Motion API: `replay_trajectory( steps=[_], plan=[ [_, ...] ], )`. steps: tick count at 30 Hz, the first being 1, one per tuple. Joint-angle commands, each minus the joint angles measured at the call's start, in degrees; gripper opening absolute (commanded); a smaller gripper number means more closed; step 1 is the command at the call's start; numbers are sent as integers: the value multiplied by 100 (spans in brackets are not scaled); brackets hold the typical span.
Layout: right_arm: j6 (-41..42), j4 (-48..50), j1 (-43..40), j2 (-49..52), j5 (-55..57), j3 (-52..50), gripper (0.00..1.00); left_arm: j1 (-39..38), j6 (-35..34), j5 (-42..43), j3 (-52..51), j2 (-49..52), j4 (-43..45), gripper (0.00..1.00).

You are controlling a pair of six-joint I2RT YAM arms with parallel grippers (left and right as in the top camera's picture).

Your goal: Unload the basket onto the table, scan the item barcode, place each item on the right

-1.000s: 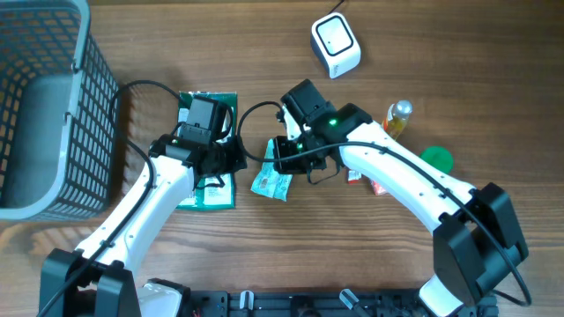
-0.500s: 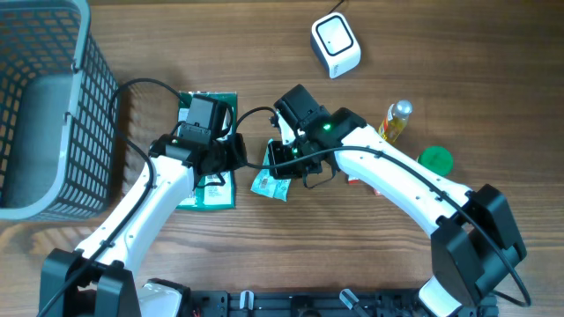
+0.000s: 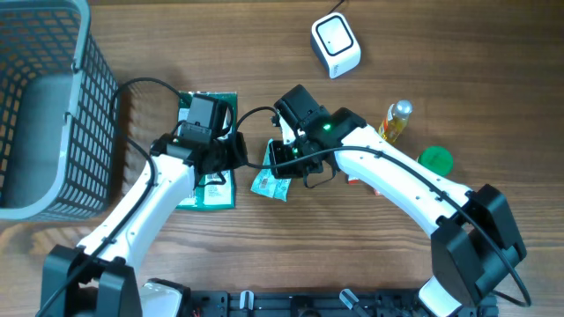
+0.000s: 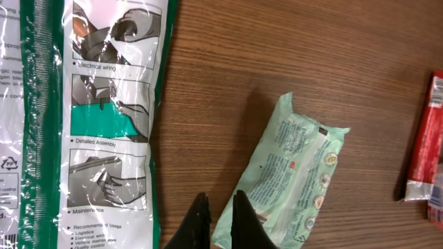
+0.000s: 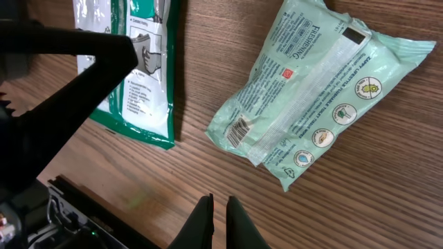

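- Spreading under everything is the wooden table (image 3: pixel 264 35), with a grey mesh basket (image 3: pixel 99 114) at its far left edge.
- The left arm (image 3: pixel 141 207) and right arm (image 3: pixel 397 176) both reach in toward the middle, their wrists near each other.
- A green-and-white printed packet (image 4: pixel 104 104) lies flat under the left wrist.
- The mint-green pouch (image 5: pixel 311 90), the item to scan, lies flat on the wood just right of that packet, between the two wrists, well apart from the scanner.
- The white scanner (image 3: pixel 336 46) sits at the top of the table.
- The left gripper (image 4: pixel 218 221) has its fingers pressed together, holding nothing; one tip overlaps the pouch's corner, contact unclear.
- The right gripper (image 5: pixel 218 218) is likewise pressed together and empty, over bare wood beside the pouch.
- A small bottle (image 3: pixel 397 119), a green lid (image 3: pixel 435 159) and a red sachet (image 4: pixel 423 138) lie to the right.
- The pouch's barcode (image 5: pixel 239 128) faces up.
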Motion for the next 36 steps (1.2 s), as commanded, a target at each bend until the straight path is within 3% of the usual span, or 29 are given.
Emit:
replay_trajectory(
  steps=[1,15,36],
  plan=[
    [44,61,20,-9,79,-181,9,26,-72,-94,37,208,50,4],
    [201,837,20,-9,52,-787,4,26,-72,-94,37,380,208,4],
    [238,857,20,-9,55,-802,4,26,-72,-94,35,380,227,4]
  ],
)
